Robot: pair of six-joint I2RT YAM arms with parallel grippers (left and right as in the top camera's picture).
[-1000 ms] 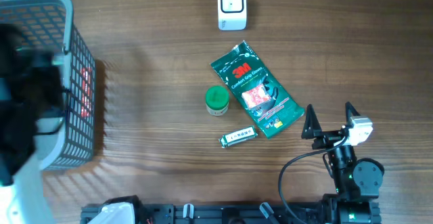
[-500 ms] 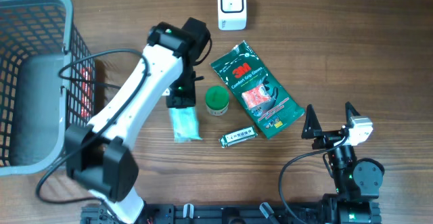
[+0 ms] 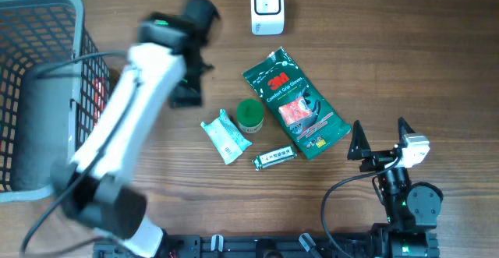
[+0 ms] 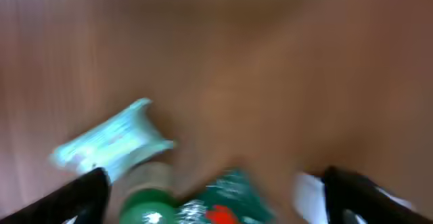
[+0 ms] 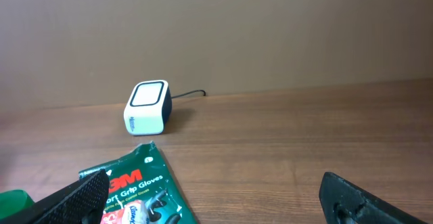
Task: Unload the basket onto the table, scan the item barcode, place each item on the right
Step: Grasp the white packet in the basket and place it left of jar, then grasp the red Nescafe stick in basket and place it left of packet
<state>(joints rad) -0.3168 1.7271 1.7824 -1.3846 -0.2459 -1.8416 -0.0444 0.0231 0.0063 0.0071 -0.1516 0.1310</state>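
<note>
left of the green tub [image 3: 249, 115], nearly touching it, the pale blue packet [image 3: 226, 137] lies loose. half a second ago your left gripper [image 3: 187, 93] was right over it; now it's swung off toward the basket [image 3: 47, 1], fingers spread, empty. right gripper [image 3: 381, 137] gapes too. glove pack [image 3: 295, 104] lies between packet and scanner [image 3: 267, 7]. packet's long axis went from straight to diagonal, upper left to lower right in the overhead. wrist view's blurry, so can't tell which face is up.

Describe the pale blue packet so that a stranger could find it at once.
Find the big green glove pack mid-table; a round green tub sits at its left. Just below-left of the tub lies the packet, the only pale blue wrapper there, with crimped ends.
</note>
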